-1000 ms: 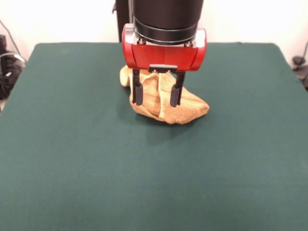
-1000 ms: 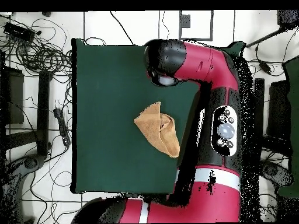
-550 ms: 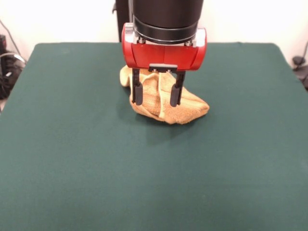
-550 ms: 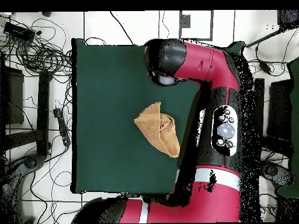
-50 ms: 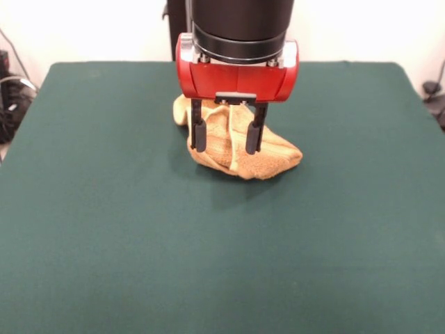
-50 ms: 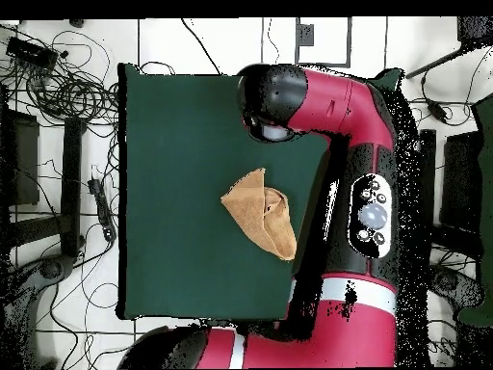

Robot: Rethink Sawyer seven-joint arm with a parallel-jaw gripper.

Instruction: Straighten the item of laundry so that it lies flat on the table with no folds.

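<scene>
The item of laundry (image 5: 278,157) is a golden yellow-orange towel, bunched and folded over itself near the middle of the dark green table (image 5: 104,209). In the overhead view the towel (image 6: 260,214) shows as a rough triangle with a fold along one side. My gripper (image 5: 224,149) hangs open under its red housing, and its two black fingers (image 5: 199,136) are spread with nothing between them. In the front view the fingers overlap the towel. The overhead view puts the arm's head (image 6: 274,101) clear of the towel toward the table's (image 6: 173,145) top edge, and it hides the fingers there.
The red arm (image 6: 361,193) runs along the table's right edge in the overhead view. Tangled cables (image 6: 58,87) and dark equipment lie on the floor to the left of the table. More cables (image 5: 10,97) show at the front view's left edge.
</scene>
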